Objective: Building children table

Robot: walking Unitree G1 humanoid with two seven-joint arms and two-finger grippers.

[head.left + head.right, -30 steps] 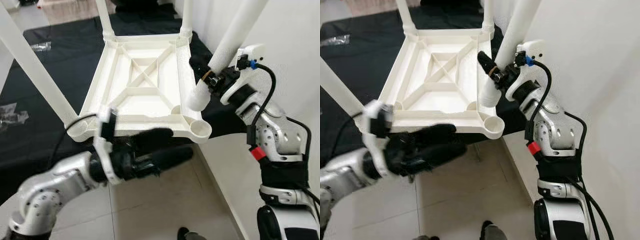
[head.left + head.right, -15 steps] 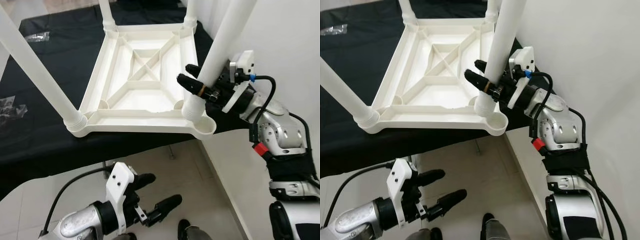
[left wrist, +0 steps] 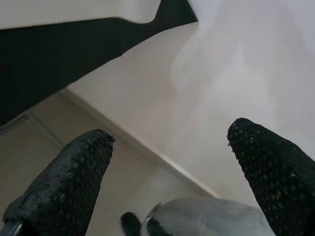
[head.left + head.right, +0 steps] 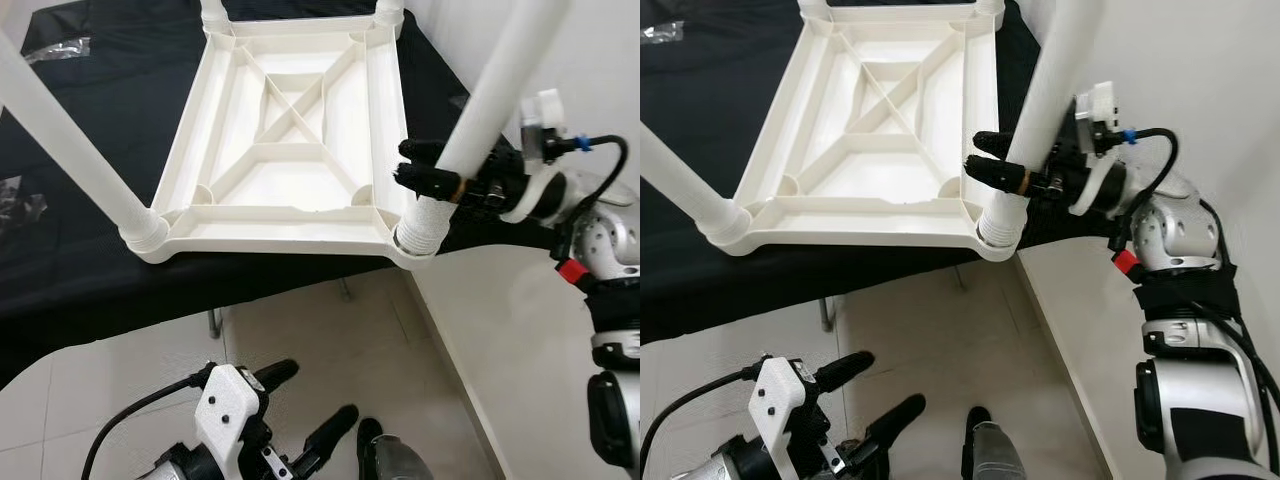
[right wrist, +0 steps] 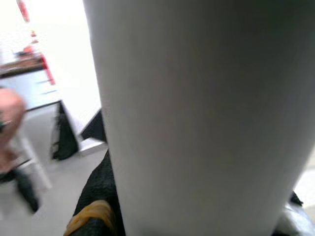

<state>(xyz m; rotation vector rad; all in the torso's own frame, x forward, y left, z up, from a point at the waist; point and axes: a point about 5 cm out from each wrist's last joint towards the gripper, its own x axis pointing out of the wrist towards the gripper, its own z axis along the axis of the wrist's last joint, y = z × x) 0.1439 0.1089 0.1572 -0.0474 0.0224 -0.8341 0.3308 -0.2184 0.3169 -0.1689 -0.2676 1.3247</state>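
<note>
We see the right gripper (image 4: 432, 182) clenched on the white plastic tube leg (image 4: 478, 130), now seated in the upturned white plastic tabletop's (image 4: 290, 150) near-right corner socket; left gripper (image 4: 300, 415) has dropped low, fingers spread, empty.

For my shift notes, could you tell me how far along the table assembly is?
Three legs already stand in the upturned tabletop. The right claw grips the fourth leg, its foot sitting in the near-right corner socket. Seating it fully remains. The left claw hangs open, idle.
</note>
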